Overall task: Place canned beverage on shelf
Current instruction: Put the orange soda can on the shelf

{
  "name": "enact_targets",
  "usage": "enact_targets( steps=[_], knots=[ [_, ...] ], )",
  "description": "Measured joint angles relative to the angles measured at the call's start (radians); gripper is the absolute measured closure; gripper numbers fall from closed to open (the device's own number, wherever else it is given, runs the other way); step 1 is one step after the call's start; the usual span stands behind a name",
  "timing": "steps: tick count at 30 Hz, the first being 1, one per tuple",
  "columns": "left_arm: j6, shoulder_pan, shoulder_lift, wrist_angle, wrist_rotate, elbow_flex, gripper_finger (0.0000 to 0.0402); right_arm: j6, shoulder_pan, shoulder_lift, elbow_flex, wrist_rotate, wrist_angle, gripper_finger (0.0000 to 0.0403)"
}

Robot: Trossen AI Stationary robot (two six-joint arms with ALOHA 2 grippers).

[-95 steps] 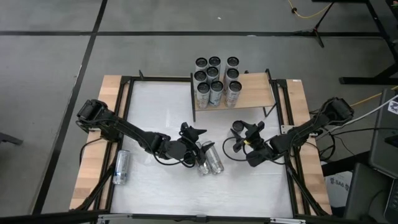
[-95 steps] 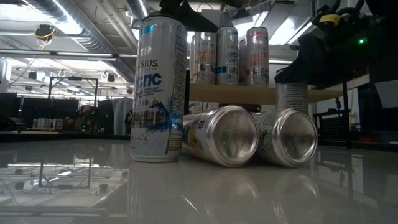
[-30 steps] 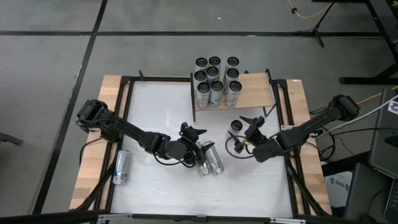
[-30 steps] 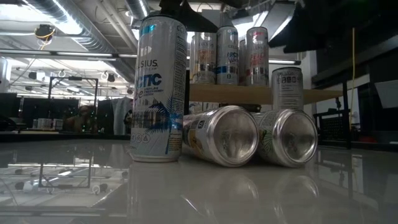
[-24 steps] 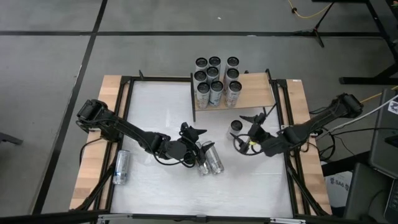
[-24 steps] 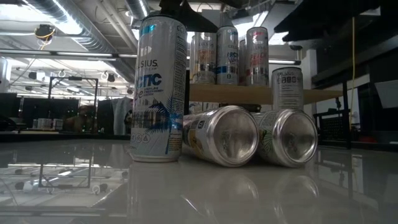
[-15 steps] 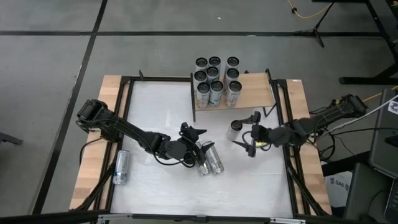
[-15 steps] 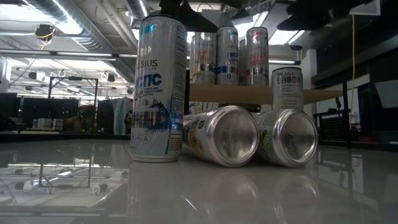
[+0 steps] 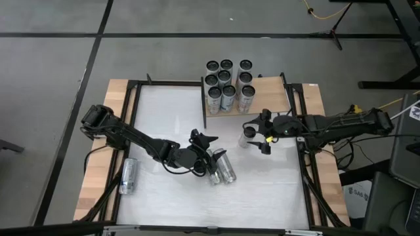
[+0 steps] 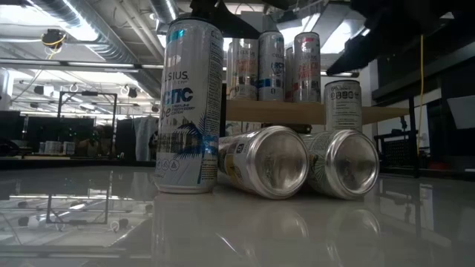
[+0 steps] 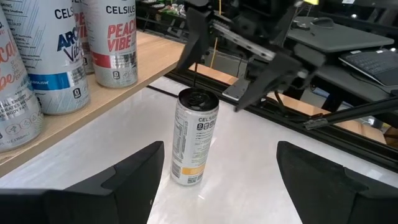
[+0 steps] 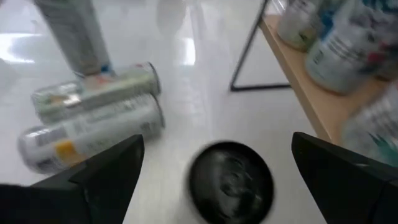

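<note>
Right claw [image 9: 260, 133] hovering released, fingers spread, over upright can [image 9: 246, 136], just in front of shelf [image 9: 266, 98]. Left claw [image 9: 202, 156] sitting farther from shelf, apparently half-open beside an upright can [image 10: 188, 104]; whether it is grasping unclear.

Two slim robot arms, matte black all over, built from jointed tubular segments with bulkier rounded housings at the shoulder ends. Thin black cables loop loosely alongside each arm. The left gripper [image 9: 203, 138] has two flat, dark, blade-like fingers [image 11: 134, 180]. The right gripper [image 9: 262, 131] has the same broad black fingers [image 12: 109, 171], with small yellow marks just behind it and another yellow fitting farther back along the arm.
</note>
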Motion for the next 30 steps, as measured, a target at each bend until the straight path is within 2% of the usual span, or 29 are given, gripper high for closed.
enact_targets(
  steps=[5, 19, 30],
  knots=[
    [0.0, 0.0, 0.0, 0.0, 0.0, 0.0, 0.0095, 0.0, -0.036, 0.0, 0.0, -0.001, -0.052, 0.0006],
    [0.0, 0.001, 0.0, 0.0, 0.0, 0.0, 0.0095, 0.002, -0.034, 0.002, 0.0, 0.0, -0.092, 0.0006],
    [0.0, 0.0, 0.0, 0.0, 0.0, 0.0, 0.0095, 0.061, -0.033, 0.091, 0.0, 0.012, -0.077, 0.0006]
  ],
)
